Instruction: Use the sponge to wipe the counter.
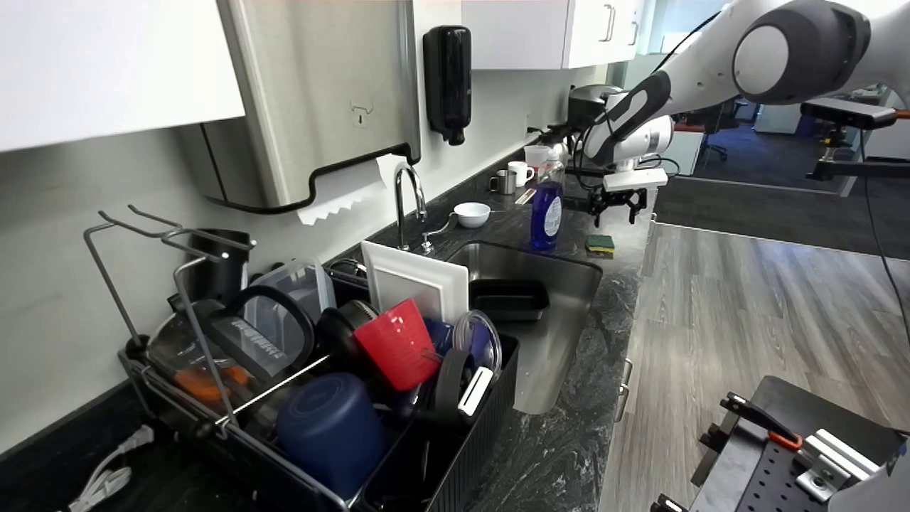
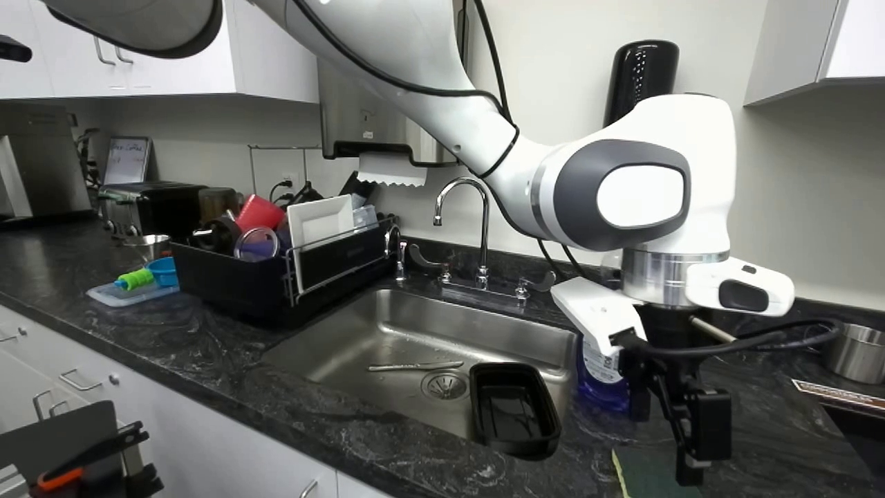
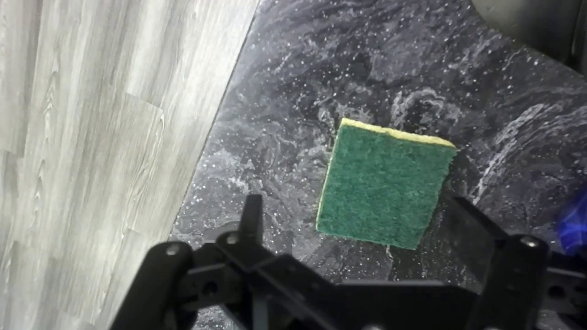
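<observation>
Green side up, with yellow showing along its edges, the sponge [image 3: 385, 183] lies flat on the dark veined counter [image 3: 275, 133]. In an exterior view the sponge [image 1: 600, 244] is by the sink's corner, close to the counter's front edge. My gripper [image 1: 615, 219] hovers above it, apart from it. The wrist view shows my gripper [image 3: 355, 200] open, its fingers spread wide to either side of the sponge with nothing held. The sponge [image 2: 646, 477] is partly cut off by the frame bottom and partly behind a finger in an exterior view.
Beside the sponge stands a blue soap bottle [image 1: 546, 213]. The sink [image 2: 415, 325] holds a black container [image 2: 515, 408]. A loaded dish rack [image 2: 228, 283] is on the sink's far side. A white bowl [image 1: 472, 214] and a metal mug [image 1: 504, 182] sit near the wall.
</observation>
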{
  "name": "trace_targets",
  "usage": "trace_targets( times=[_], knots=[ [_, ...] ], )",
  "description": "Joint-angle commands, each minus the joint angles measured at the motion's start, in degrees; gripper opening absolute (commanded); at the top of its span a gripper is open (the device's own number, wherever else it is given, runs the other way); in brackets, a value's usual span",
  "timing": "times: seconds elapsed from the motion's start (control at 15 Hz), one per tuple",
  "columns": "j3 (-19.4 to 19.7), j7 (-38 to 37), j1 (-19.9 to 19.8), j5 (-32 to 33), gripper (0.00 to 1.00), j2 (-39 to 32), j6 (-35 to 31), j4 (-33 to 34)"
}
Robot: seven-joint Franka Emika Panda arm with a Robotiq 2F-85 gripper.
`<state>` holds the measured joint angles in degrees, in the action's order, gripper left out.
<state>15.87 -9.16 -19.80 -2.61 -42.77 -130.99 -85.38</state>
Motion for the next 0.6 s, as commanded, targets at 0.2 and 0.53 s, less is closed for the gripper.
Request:
trace_targets(
  times=[0.2, 0.53],
  knots=[
    [-1.8, 0.0, -2.0, -3.2, 1.00, -2.9, -0.3, 3.0],
    [-2.2, 0.0, -2.4, -4.8, 1.00, -3.4, -1.6, 2.4]
  ],
)
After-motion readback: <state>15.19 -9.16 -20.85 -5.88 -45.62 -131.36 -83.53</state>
